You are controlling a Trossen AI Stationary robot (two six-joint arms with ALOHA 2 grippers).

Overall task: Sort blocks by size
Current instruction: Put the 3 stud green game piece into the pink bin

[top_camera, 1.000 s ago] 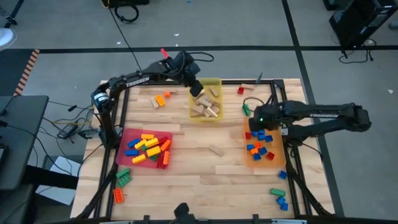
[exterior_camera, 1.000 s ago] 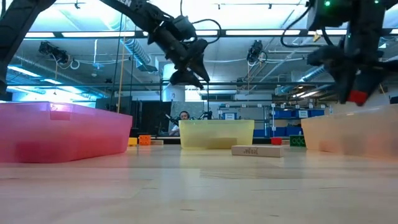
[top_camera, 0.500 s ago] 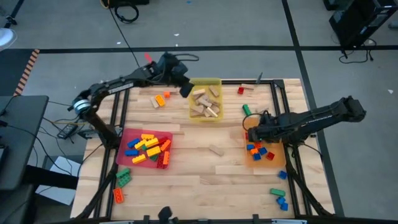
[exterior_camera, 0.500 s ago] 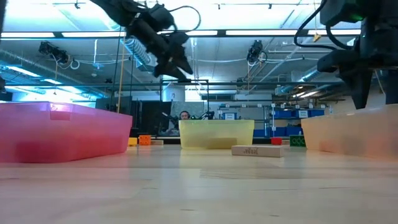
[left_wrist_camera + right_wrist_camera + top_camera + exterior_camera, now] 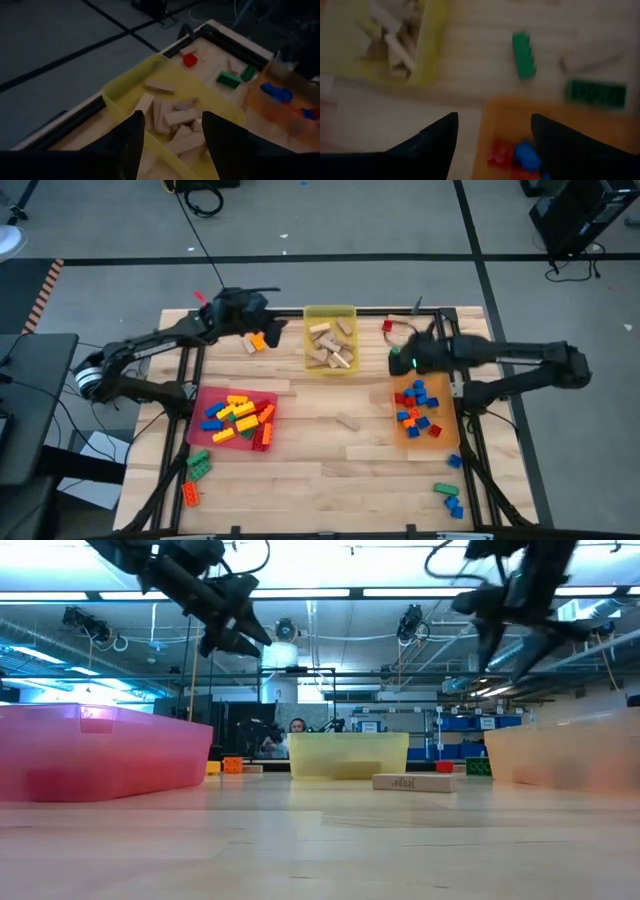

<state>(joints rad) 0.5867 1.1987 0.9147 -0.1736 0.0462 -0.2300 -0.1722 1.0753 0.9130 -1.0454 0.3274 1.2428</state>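
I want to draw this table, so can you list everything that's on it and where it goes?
Yellow plastic tray: one, back middle, holding a pile of tan wooden blocks.
Red plastic tray: one, front left, holding yellow, blue, red, orange and green studded bricks.
Orange plastic tray: one, right side, holding blue, red and orange small bricks.
Loose wooden blocks: tan, table middle, back left and back right.
Loose bricks: orange pair back left; red one back right; green and orange ones front left; green and blue ones front right.
Left gripper: fingers open, empty, beside the yellow tray.
Right gripper: fingers open, empty, over the orange tray's back edge.
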